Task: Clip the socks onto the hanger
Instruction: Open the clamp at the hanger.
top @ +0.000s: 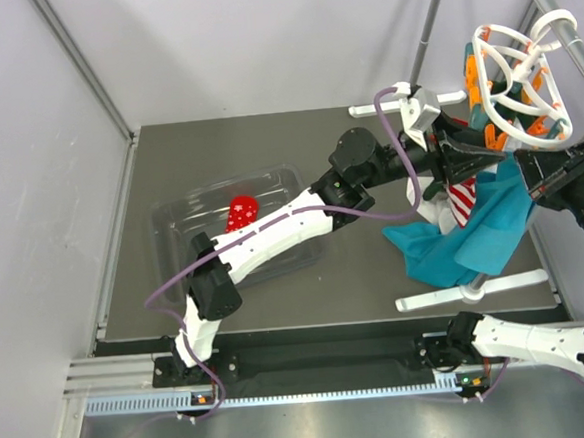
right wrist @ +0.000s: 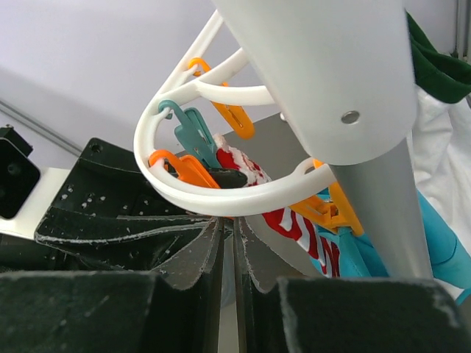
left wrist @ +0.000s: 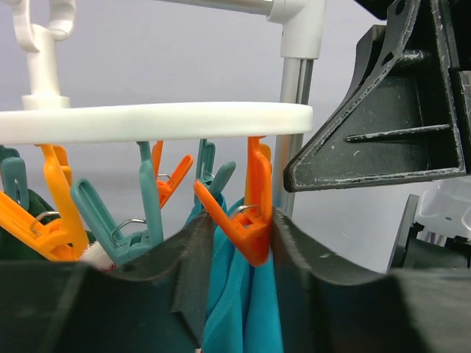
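The white round hanger [top: 517, 63] hangs at the far right, with orange and teal pegs under its ring [left wrist: 147, 121]. My left gripper [top: 460, 159] reaches up under the ring and is closing on an orange peg [left wrist: 250, 228]. The striped sock [top: 462, 202] hangs just below it, red and white beside the pegs [right wrist: 294, 220]. The red dotted sock [top: 241, 212] lies in a clear tray [top: 172, 222]. My right gripper [top: 540, 177] sits at the hanger's near rim [right wrist: 221, 202]. Its fingers [right wrist: 199, 250] are almost together, with the tips hidden behind the ring.
A teal cloth [top: 473, 231] hangs from the hanger and drapes to the table, right under the orange peg [left wrist: 235, 309]. Grey rack poles [top: 429, 29] and the rack's white feet [top: 472, 289] stand around the hanger. A green cloth [right wrist: 434, 66] hangs behind the pole.
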